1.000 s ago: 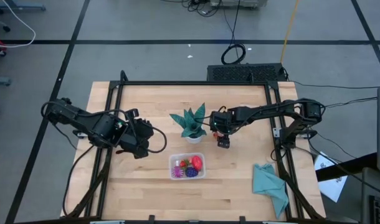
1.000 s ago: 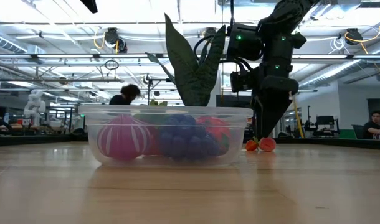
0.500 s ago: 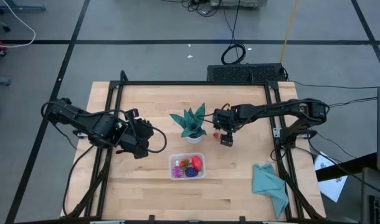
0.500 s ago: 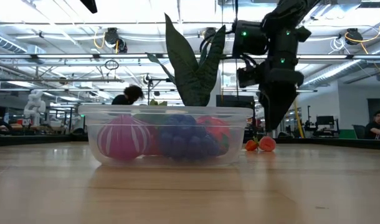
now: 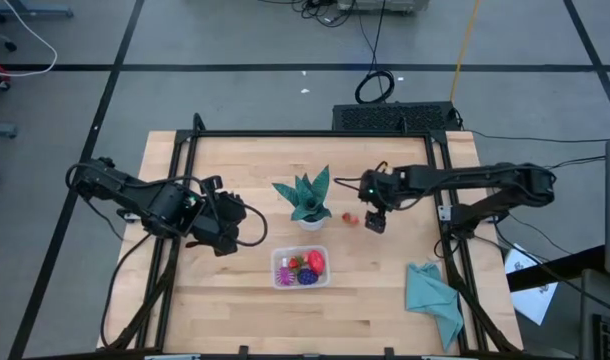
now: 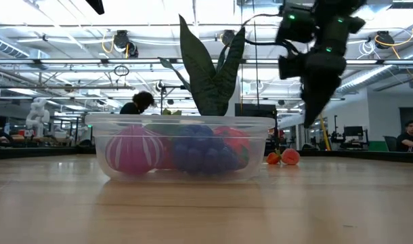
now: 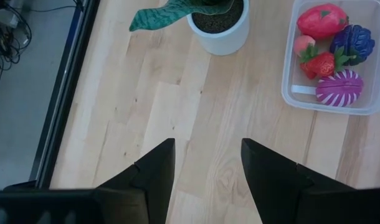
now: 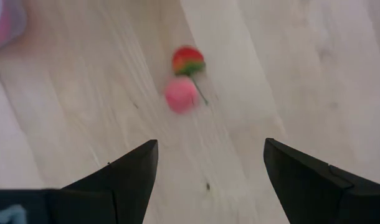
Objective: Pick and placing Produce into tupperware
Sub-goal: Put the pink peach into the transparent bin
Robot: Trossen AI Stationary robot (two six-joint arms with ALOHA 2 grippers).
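The clear tupperware (image 5: 301, 267) stands near the table's middle front and holds a pink-purple ball (image 7: 338, 88), a dark purple piece (image 7: 352, 45), a larger red piece (image 7: 321, 20) and a strawberry (image 7: 319, 65). Two small produce pieces (image 5: 347, 216), one red and green (image 8: 188, 60) and one pink (image 8: 180, 96), lie side by side on the wood right of the plant pot. My right gripper (image 5: 375, 222) hangs open above the table, just right of them (image 6: 318, 102). My left gripper (image 5: 230, 225) waits open at the left, above bare wood (image 7: 205, 162).
A teal spiky plant in a white pot (image 5: 307, 203) stands behind the tupperware, between the two grippers. A teal cloth (image 5: 435, 298) lies at the front right corner. A black frame (image 5: 305, 134) runs around the table. People show far off in the room.
My right gripper has risen and drawn back toward the table's right edge, away from the two small pieces by the pot, rolling a little as it went. The pieces lie where they were. The left arm has kept still.
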